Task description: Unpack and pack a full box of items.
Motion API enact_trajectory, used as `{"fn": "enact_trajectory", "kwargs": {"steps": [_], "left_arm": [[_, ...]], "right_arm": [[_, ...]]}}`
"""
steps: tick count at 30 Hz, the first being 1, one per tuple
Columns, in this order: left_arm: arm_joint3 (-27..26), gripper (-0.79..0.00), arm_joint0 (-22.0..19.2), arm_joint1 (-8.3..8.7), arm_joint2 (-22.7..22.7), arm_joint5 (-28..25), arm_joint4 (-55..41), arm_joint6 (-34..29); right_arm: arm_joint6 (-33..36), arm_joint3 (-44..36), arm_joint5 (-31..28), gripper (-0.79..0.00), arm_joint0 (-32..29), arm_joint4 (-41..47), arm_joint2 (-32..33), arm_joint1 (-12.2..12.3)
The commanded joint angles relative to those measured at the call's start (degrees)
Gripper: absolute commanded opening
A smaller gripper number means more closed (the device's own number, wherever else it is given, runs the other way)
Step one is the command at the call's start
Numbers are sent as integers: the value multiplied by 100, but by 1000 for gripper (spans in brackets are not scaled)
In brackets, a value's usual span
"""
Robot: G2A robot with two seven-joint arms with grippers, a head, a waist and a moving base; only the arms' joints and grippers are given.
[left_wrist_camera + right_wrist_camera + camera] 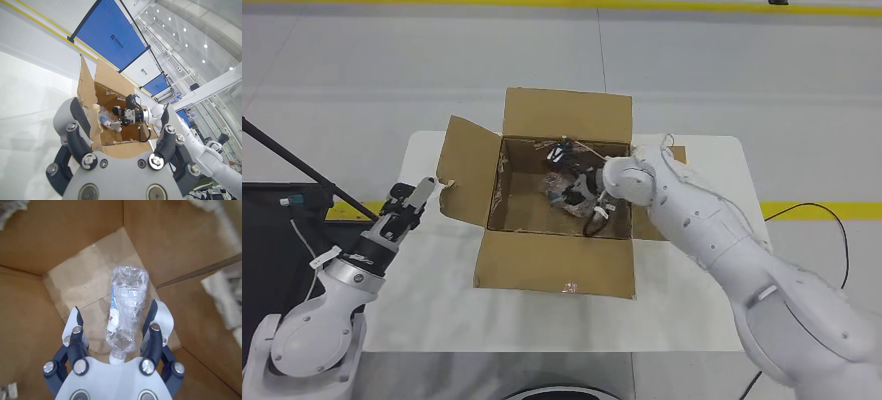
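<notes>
Straddles crushed plastic bottle (128, 306) between spread right gripper (115, 308) jaws inside cardboard box (552, 262); holds left gripper (122, 105) jaws apart, torn flap (85, 83) ahead.

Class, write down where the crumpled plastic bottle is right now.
In the right wrist view the crumpled plastic bottle sits inside the open cardboard box, between the spread fingers of the right gripper, cap towards the wrist.

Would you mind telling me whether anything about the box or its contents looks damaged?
The plastic bottle lying in the cardboard box is crushed and crumpled, and one side flap has a torn, ragged edge.
</notes>
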Motion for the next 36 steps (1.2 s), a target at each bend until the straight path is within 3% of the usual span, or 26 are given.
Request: {"fn": "enact_trajectory", "kwargs": {"steps": [1, 6, 12, 17, 19, 27, 36], "left_arm": [[11, 0, -29, 2, 29, 9, 28, -19], [14, 0, -104, 9, 82, 45, 78, -73], [2, 0, -195, 20, 109, 103, 143, -158], [-28, 0, -330, 37, 182, 174, 239, -326], [-27, 0, -363, 42, 211, 189, 260, -386], [-27, 0, -363, 42, 211, 189, 260, -386], [-27, 0, -363, 42, 211, 189, 260, -386]], "right_arm": [[20, -262, -155, -74, -63, -1, 266, 198], [336, -1357, -513, -145, -505, 5, 1218, 847], [1046, -3282, -530, -154, -1767, -18, 2958, 1689], [1362, -4563, -406, -55, -3009, -141, 4533, 2166], [1423, -4887, -409, 0, -3427, -252, 5079, 2294], [1422, -5424, -644, 0, -4760, -680, 6707, 2604], [1519, -5553, -711, 0, -5821, -822, 7623, 2752]]}}
